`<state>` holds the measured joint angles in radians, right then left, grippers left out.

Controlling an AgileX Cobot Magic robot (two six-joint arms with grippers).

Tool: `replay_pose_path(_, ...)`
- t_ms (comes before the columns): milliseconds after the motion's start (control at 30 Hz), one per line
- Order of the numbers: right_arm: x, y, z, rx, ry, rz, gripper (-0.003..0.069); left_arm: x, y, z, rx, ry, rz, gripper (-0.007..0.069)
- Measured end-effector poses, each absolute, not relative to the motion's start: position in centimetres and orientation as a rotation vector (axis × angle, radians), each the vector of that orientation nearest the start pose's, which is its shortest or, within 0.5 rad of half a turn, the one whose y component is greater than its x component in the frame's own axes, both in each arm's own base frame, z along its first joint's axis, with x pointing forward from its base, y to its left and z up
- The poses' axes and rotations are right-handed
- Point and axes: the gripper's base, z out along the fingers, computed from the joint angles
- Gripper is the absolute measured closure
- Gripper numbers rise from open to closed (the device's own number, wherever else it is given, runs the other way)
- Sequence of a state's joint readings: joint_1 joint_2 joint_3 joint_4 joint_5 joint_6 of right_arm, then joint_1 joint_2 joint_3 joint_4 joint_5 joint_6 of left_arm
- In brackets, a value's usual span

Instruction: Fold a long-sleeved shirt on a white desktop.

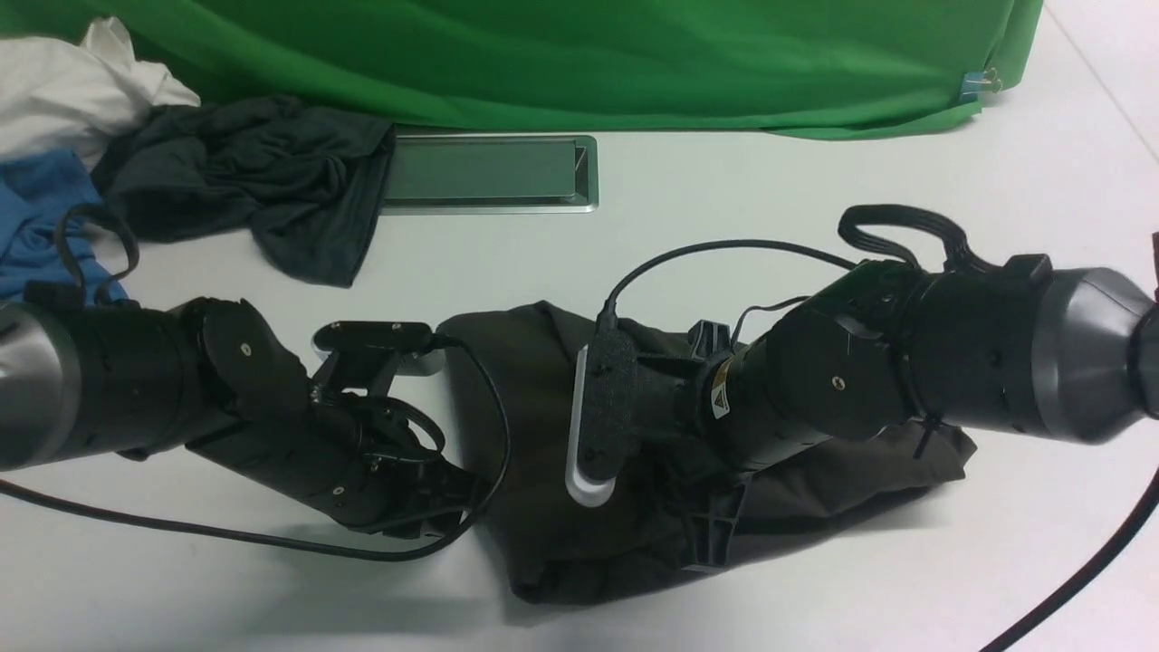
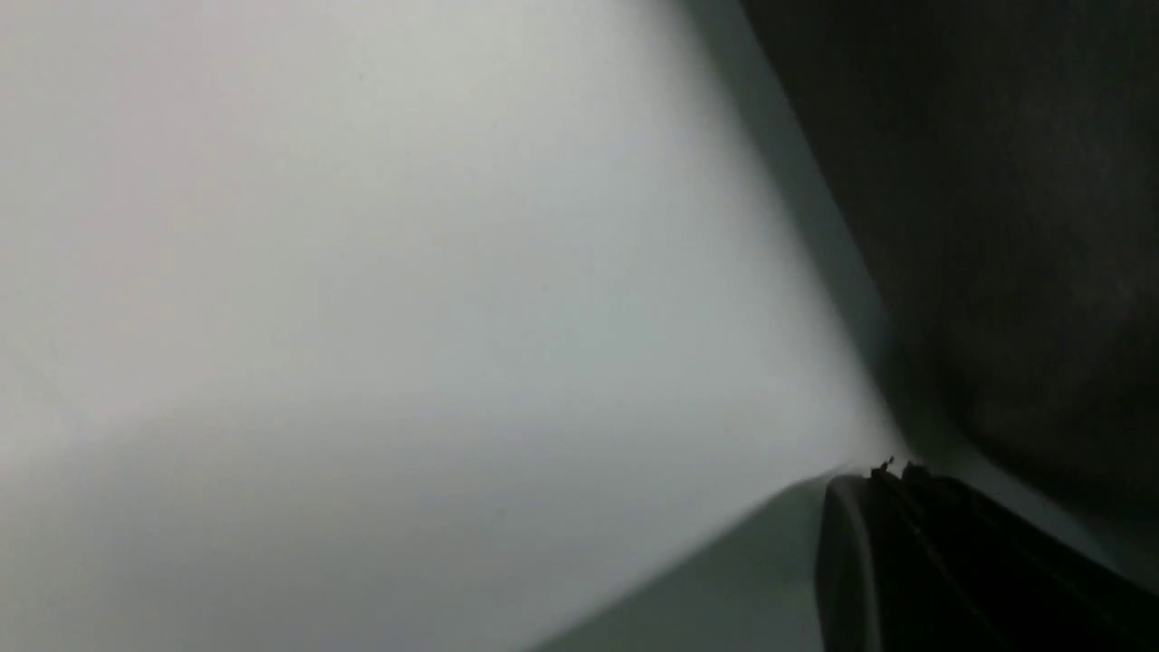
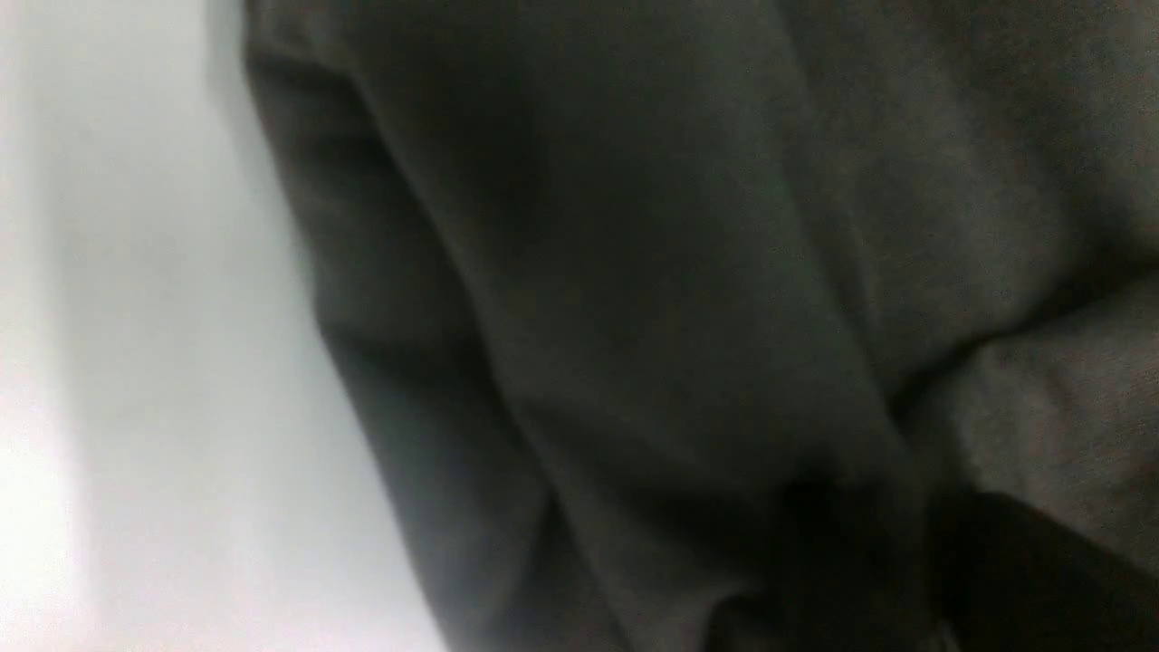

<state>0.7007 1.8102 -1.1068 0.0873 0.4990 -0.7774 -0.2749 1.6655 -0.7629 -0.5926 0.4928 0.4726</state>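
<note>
Front view, left side: spare clothes [image 1: 253, 181] heaped at the far left of the desktop [image 1: 815, 254], well apart from the work, near the hatch [image 1: 489, 172]
Left gripper [image 1: 453, 503]: low on the desktop at the shirt's left edge; fingers pressed together, nothing seen between them
Left wrist view: bare desktop [image 2: 362, 272], shirt edge [image 2: 1014, 226] and closed fingertips [image 2: 905, 525] just beside it; contact with the cloth cannot be told
Shirt [image 1: 534, 543]: dark bundle at centre of the desktop, near the front edge, under the right arm
Progress (judged): shirt already gathered into a compact, roughly rectangular packet, no sleeve trailing loose; edges uneven, so a last fold or tidying likely remains
Right gripper [image 1: 715, 521]: down on the shirt, near its front edge; fingers partly open and closing, any pinch cannot be told
Right wrist view: blurred shirt folds [image 3: 679, 317] fill the frame, desktop [image 3: 136, 362] at one side
Hidden: shirt middle covered by the right arm; logo, neck and sleeves not visible; layer count unknown
</note>
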Motion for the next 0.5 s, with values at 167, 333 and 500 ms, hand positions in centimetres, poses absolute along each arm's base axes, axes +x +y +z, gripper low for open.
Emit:
replay_pose_path(167,27.1,23.3,19.3,-1.706,2.052,0.065,0.0463,26.5,-10.0,15.0,0.364,2.798,-0.454,0.0604)
replay_pose_path(333,26.6,22.9,20.7,-1.721,2.023,0.059,0.0255,26.5,-10.0,15.0,0.360,2.798,-0.453,0.0604)
replay_pose_path(500,26.7,23.0,21.3,-1.699,1.980,0.051,0.0182,26.5,-10.0,15.0,0.360,2.797,-0.452,0.0604)
